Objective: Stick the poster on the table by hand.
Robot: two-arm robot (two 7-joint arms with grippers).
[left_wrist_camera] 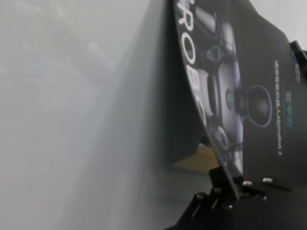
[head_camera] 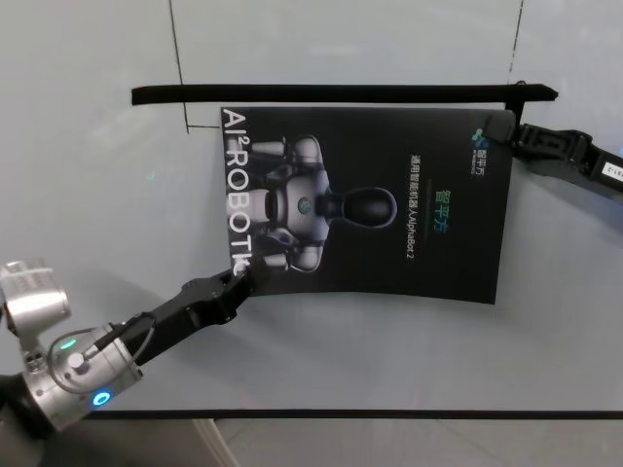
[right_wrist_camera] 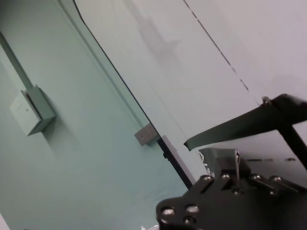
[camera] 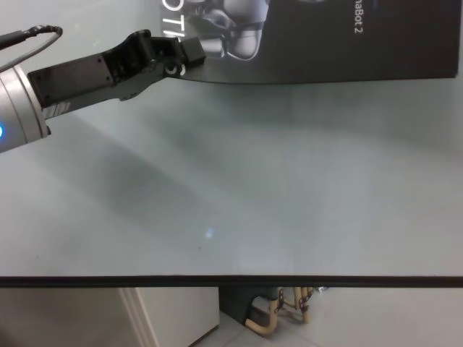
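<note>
Bowing along its near edge, the poster [head_camera: 389, 209] is showing itself to be a light, thin, floppy sheet that is creasing or curling easily if gripped anywhere but the margins. It is lying spread over the middle of the table [head_camera: 341, 360], with its far edge running just under a long black strip [head_camera: 341, 93] and its printed robot figure facing up. Corners and edges are looking like the sensible places to take hold, since the glossy tabletop is likely letting the sheet slide when pushed flat.

The left gripper [head_camera: 243, 277] is reaching in from the near left and is pinching the near left corner: in the left wrist view the sheet's edge is running straight down between the jaws, which are closed on it, and that corner is lifting clear of the table, with a shadowed gap beneath it. The right gripper [head_camera: 519, 136] is sitting at the far right corner, where the poster's edge and the black strip are meeting. A corner of the sheet is poking up between its fingers in the right wrist view, but whether those jaws are clamping it I cannot tell.
</note>
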